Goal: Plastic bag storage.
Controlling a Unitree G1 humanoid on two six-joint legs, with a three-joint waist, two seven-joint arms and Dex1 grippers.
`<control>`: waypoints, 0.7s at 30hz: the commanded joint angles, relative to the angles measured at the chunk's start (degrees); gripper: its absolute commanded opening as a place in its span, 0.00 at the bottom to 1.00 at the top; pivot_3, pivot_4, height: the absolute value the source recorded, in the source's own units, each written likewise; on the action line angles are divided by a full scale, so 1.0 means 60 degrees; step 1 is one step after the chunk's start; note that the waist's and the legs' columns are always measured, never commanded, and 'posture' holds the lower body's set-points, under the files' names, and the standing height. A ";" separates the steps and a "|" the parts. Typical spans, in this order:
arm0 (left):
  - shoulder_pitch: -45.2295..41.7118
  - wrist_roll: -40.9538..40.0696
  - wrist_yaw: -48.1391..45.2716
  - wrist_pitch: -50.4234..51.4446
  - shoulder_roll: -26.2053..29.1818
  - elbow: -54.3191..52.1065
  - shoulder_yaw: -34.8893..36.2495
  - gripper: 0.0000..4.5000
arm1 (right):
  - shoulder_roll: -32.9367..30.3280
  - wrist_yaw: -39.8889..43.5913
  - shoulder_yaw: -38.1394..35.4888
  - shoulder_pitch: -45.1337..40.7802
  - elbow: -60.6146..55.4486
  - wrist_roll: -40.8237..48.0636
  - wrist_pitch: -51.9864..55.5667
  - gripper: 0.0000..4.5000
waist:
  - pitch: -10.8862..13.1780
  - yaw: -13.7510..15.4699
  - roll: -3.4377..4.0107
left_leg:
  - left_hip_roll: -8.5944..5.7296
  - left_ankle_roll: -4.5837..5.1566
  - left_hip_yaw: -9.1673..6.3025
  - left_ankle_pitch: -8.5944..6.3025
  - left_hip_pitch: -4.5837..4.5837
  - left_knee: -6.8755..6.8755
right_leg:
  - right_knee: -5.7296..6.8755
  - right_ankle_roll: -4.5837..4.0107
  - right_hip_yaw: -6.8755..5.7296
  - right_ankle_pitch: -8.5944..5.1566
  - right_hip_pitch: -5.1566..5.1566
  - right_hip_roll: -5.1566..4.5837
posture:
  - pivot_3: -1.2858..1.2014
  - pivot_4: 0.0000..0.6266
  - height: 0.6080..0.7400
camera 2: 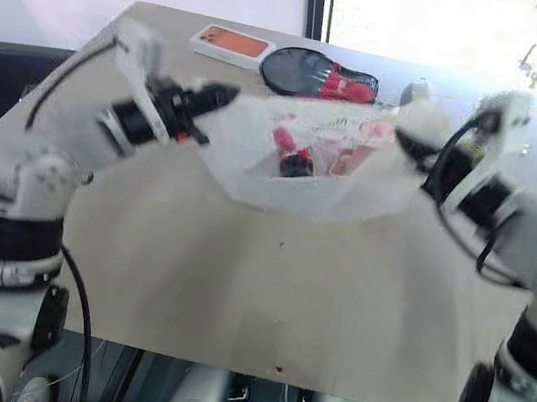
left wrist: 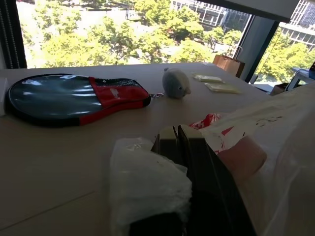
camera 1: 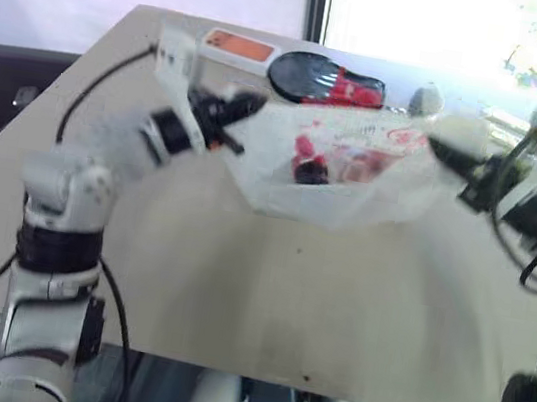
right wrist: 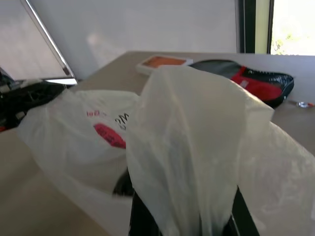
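Two claws, left claw [camera 2: 225, 97] and right claw [camera 2: 412, 132], pinch one plastic bag [camera 2: 302, 181]

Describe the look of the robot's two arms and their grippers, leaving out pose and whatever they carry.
Both arms are built of rounded white and light grey shells joined by black ring segments. Loose black cables run along each of them. The left gripper and the right gripper are black, each mounted past a white block at the wrist. A small orange-red accent sits near the left gripper's base.
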 commanded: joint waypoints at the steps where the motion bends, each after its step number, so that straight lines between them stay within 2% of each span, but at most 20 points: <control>1: 0.0598 0.0324 -0.0114 -0.0622 -0.0048 -0.1106 0.0291 0.01 | -0.0401 0.0674 0.0290 0.1107 -0.1315 -0.0649 -0.1077 0.00 | -0.0002 0.0008 -0.0002 | 0.0000 0.0000 0.0001 0.0000 0.0000 0.0009 | 0.0002 0.0001 0.0002 0.0000 0.0002 0.0002 | 0.52 0.24 1.00; 4: 0.2510 0.0023 -0.0815 -0.0779 -0.0052 -0.1933 0.0586 0.01 | -0.1148 0.1495 0.0862 0.3226 -0.2162 -0.2046 -0.2164 0.00 | -0.0028 0.0004 0.0005 | -0.0002 0.0004 -0.0004 -0.0004 0.0056 -0.0002 | -0.0011 0.0018 0.0009 -0.0012 0.0054 0.0000 | 0.52 0.24 1.00; 5: 0.3070 -0.0064 -0.1175 -0.0983 -0.0044 -0.2172 0.0715 0.00 | -0.1246 0.1770 0.0873 0.3777 -0.2303 -0.2204 -0.2456 0.12 | -0.0028 -0.0015 0.0004 | -0.0003 0.0005 -0.0003 -0.0005 0.0072 -0.0006 | -0.0012 0.0026 0.0012 -0.0018 0.0069 -0.0001 | 0.52 0.24 1.00; 6: 0.3518 -0.0025 -0.1470 -0.1233 -0.0007 -0.2337 0.0836 0.00 | -0.1269 0.2004 0.0792 0.4247 -0.2358 -0.2291 -0.2725 0.16 | -0.0028 -0.0033 0.0005 | -0.0001 0.0005 -0.0003 -0.0005 0.0071 -0.0006 | -0.0014 0.0039 0.0013 -0.0026 0.0067 0.0000 | 0.52 0.24 1.00; 7: 0.3955 -0.0042 -0.1700 -0.1361 0.0064 -0.2498 0.0986 0.12 | -0.1308 0.2269 0.0602 0.4789 -0.2390 -0.2394 -0.3003 0.27 | -0.0027 -0.0035 0.0003 | 0.0001 0.0005 -0.0003 -0.0005 0.0073 -0.0007 | -0.0011 0.0050 0.0015 -0.0033 0.0067 0.0000 | 0.52 0.24 1.00; 10: 0.5009 0.0125 -0.1985 -0.1492 0.0366 -0.2841 0.1485 0.39 | -0.1503 0.3202 -0.0470 0.6268 -0.2351 -0.2696 -0.3815 0.62 | -0.0026 0.0023 0.0002 | 0.0009 0.0004 -0.0017 -0.0004 0.0071 0.0001 | -0.0009 0.0056 0.0002 -0.0037 0.0070 0.0010 | 0.52 0.24 1.00; 13: 0.5958 0.0486 -0.2263 -0.1738 0.0670 -0.3039 0.1879 0.73 | -0.1740 0.4331 -0.1497 0.7590 -0.2386 -0.2920 -0.4584 0.96 | -0.0031 0.0091 0.0007 | 0.0007 0.0007 -0.0029 -0.0010 0.0117 0.0003 | -0.0016 0.0059 -0.0006 -0.0043 0.0127 0.0005 | 0.52 0.24 1.00; 15: 0.6795 0.0427 -0.2620 -0.1743 0.0894 -0.3215 0.2288 0.92 | -0.1805 0.5118 -0.2285 0.8479 -0.2258 -0.3028 -0.5071 1.00 | -0.0032 0.0108 0.0008 | 0.0006 0.0050 -0.0025 -0.0037 0.0167 -0.0009 | -0.0026 0.0058 -0.0001 -0.0046 0.0172 0.0003 | 0.52 0.24 1.00; 16: 0.7157 0.0299 -0.2761 -0.1691 0.0962 -0.3275 0.2516 0.98 | -0.1822 0.5514 -0.2569 0.8878 -0.2139 -0.3290 -0.5478 1.00 | -0.0033 0.0107 0.0010 | 0.0009 0.0050 -0.0026 -0.0041 0.0185 -0.0014 | -0.0031 0.0057 0.0000 -0.0049 0.0185 0.0003 | 0.52 0.24 1.00; 19: 0.8030 0.0312 -0.3110 -0.1840 0.1069 -0.3345 0.3000 0.98 | -0.1795 0.6271 -0.3017 0.9641 -0.1646 -0.3929 -0.6396 1.00 | -0.0045 0.0137 0.0002 | 0.0016 0.0051 -0.0029 -0.0045 0.0190 -0.0018 | -0.0038 0.0056 -0.0001 -0.0050 0.0189 0.0003 | 0.52 0.24 1.00; 21: 0.8347 0.0374 -0.3204 -0.1892 0.1077 -0.3307 0.3182 0.98 | -0.1750 0.6331 -0.3004 0.9650 -0.1176 -0.4213 -0.6704 1.00 | -0.0052 0.0171 0.0002 | 0.0018 0.0021 -0.0029 -0.0064 0.0192 -0.0018 | -0.0045 0.0053 -0.0002 -0.0052 0.0190 0.0002 | 0.52 0.24 1.00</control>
